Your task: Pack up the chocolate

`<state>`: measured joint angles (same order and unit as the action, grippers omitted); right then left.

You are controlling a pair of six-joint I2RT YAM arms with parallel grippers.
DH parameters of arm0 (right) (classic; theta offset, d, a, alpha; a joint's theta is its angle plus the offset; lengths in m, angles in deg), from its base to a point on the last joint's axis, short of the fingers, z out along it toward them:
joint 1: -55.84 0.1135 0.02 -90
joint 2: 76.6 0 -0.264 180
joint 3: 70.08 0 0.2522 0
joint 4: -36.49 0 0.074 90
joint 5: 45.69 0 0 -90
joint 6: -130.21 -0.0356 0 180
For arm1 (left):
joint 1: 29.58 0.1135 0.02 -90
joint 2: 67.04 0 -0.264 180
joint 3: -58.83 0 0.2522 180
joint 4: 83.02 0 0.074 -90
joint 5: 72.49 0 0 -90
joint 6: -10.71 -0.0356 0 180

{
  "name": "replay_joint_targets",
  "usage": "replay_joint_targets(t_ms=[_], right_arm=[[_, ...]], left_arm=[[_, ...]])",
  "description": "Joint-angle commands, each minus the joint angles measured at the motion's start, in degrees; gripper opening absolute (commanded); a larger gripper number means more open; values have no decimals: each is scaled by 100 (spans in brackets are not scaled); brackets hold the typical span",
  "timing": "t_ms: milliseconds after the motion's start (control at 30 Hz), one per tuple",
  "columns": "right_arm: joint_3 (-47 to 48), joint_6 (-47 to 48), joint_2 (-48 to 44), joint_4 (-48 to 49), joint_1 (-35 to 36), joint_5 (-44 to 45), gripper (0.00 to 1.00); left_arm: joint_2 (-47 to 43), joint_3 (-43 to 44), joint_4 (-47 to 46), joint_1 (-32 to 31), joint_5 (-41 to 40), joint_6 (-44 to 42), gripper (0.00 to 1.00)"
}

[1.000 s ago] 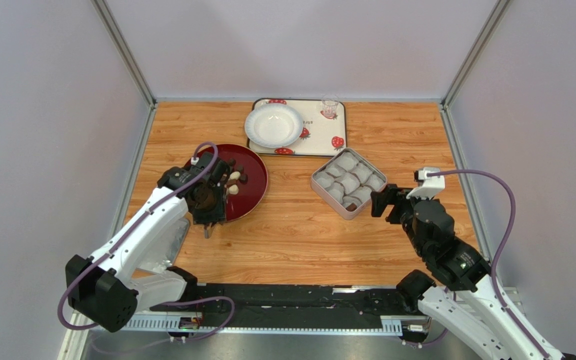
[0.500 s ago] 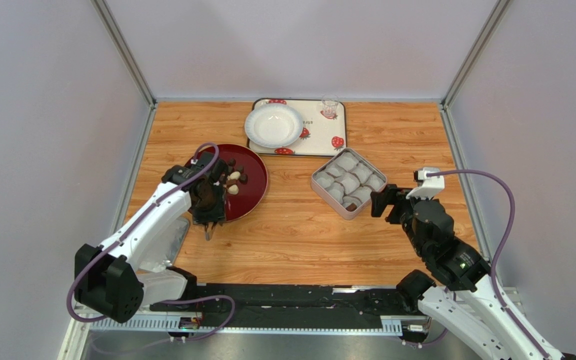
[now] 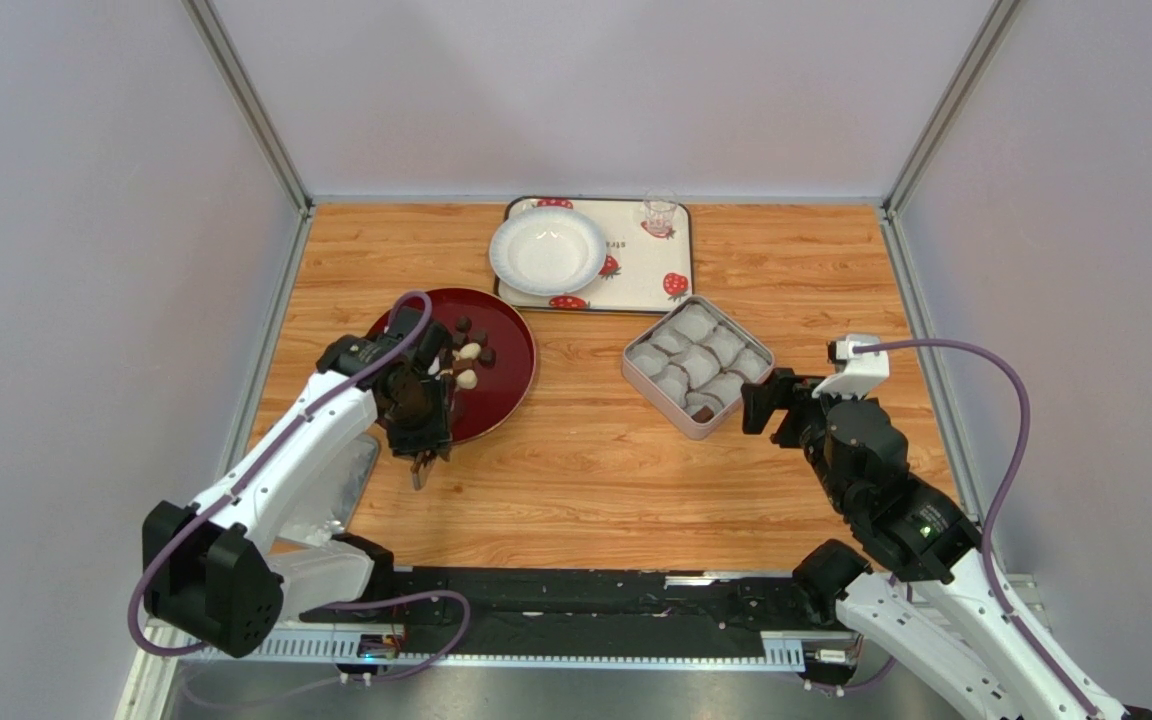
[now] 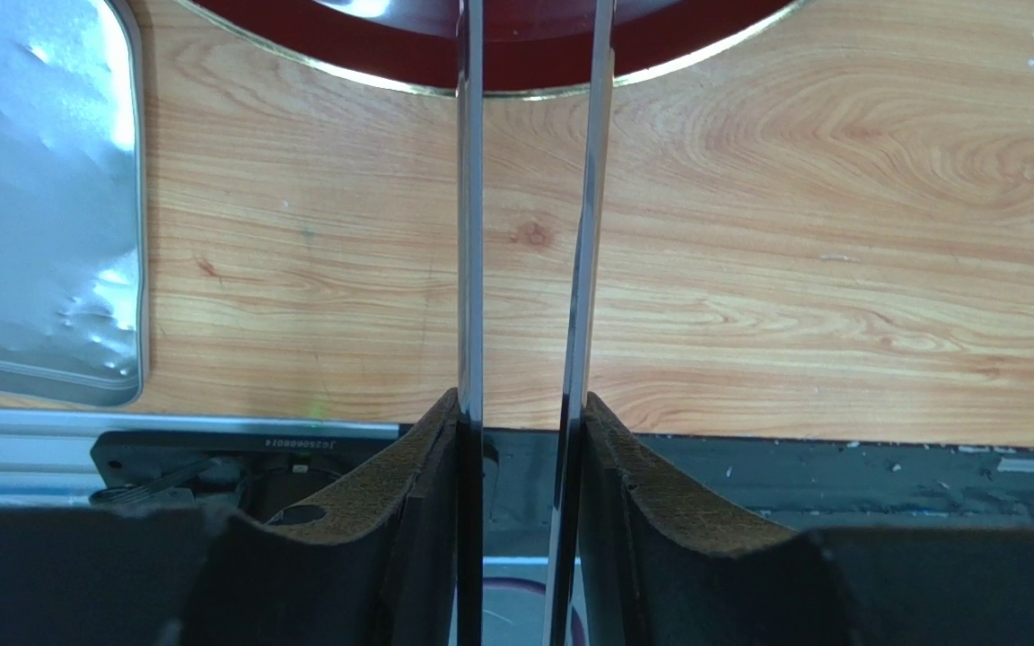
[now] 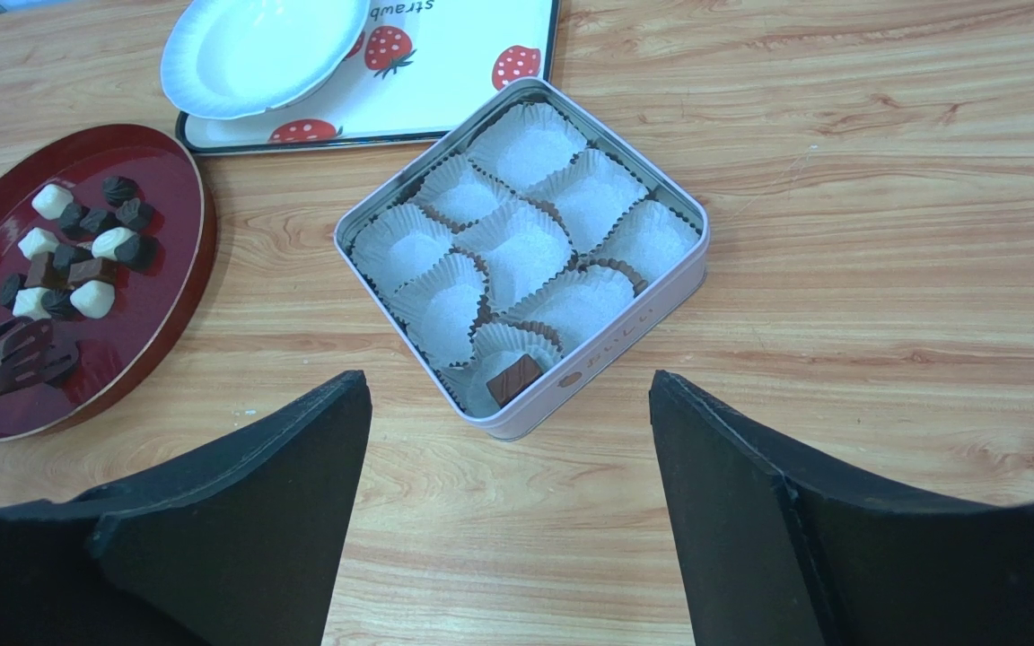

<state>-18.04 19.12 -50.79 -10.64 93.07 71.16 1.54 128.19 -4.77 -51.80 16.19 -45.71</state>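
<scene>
Pinching tongs (image 4: 469,202), the left gripper (image 4: 523,417) should straddle one chocolate (image 5: 78,256) on the red plate (image 5: 145,337), then squeeze gently; the right gripper (image 3: 757,405) hangs spread, right of it.

On the wooden surface (image 3: 582,465), the round dark-red plate (image 3: 507,375) lies left, holding small brown and cream chocolate pieces (image 3: 468,356). The square metal tin (image 5: 617,357) sits right of it, with one brown piece (image 5: 510,380) in its nearest paper cup. At the far side, the strawberry-print tray (image 3: 635,278) carries the white bowl (image 3: 548,249).
</scene>
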Motion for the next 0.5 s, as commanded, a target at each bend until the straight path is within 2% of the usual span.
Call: replay_joint_targets(t_ms=[0, 133, 467], right_arm=[[4, 78, 39, 322, 21, -13, 79], [13, 87, 30, 287, 30, -13, 79], [21, 95, -14, 269, 21, 31, 79]], left_arm=[[-292, 118, 169, 33, 238, 17, 33], [-292, 285, 222, 33, 220, -36, 27], [-231, 830, 301, 33, 150, -256, 25]])
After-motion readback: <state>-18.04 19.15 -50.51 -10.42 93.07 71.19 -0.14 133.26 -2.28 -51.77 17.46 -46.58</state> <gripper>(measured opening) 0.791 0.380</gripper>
